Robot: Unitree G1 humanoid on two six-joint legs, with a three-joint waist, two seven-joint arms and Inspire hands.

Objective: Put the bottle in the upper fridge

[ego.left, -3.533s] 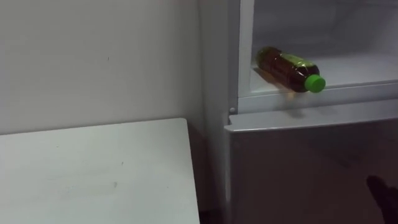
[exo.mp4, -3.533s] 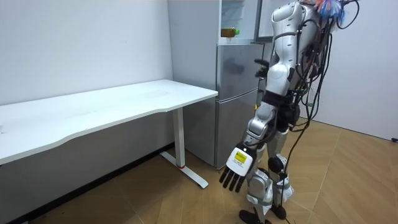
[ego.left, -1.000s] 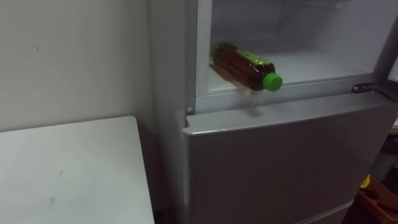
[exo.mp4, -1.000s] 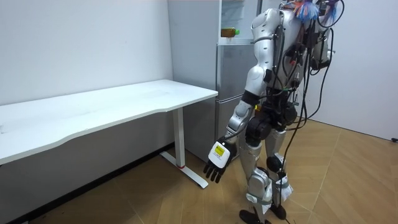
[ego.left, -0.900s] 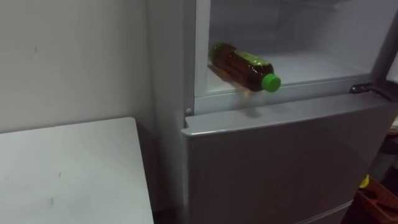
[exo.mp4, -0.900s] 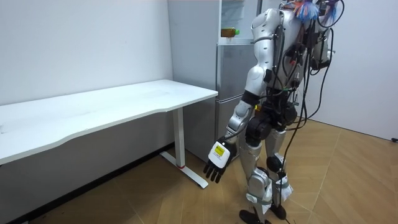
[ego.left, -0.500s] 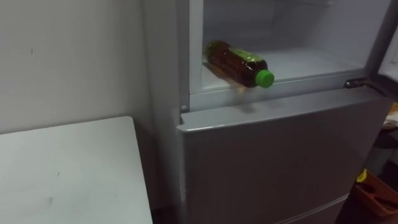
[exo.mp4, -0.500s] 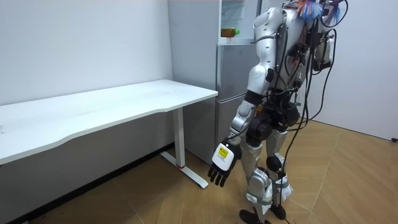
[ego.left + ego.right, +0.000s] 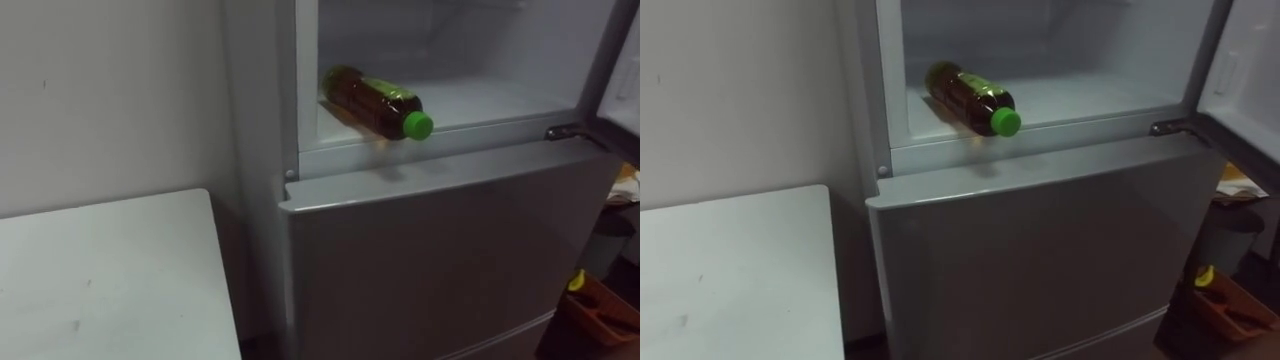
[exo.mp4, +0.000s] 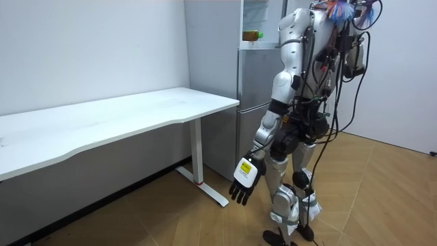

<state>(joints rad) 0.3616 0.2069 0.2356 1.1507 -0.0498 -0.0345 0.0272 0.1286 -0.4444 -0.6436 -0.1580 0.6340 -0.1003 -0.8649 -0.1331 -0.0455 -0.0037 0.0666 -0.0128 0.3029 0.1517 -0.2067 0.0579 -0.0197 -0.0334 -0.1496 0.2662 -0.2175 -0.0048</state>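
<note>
Since the earliest frames the eye views have slid so that the fridge sits further to the left. That is the camera's own shift, and the bottle (image 9: 375, 100) has kept its place. In the room view the robot has turned a little in front of the fridge, and its hanging left arm has swung towards the room view's left.

At the left of the eye views is the white table (image 9: 100, 270), with nothing on the part shown. Next to it, the upper fridge compartment (image 9: 480, 40) stands open. The bottle lies on its side near the front left corner of the shelf (image 9: 500, 100), with its green cap at the front edge, pointing outward. Below is the closed lower door (image 9: 430, 250), and at the far right the upper door (image 9: 1250, 70) is swung open.

The left robot hand (image 10: 244, 178) hangs low beside the leg, fingers straight and slack, holding nothing.

The placing looks done. What may remain is shutting the upper door.
</note>
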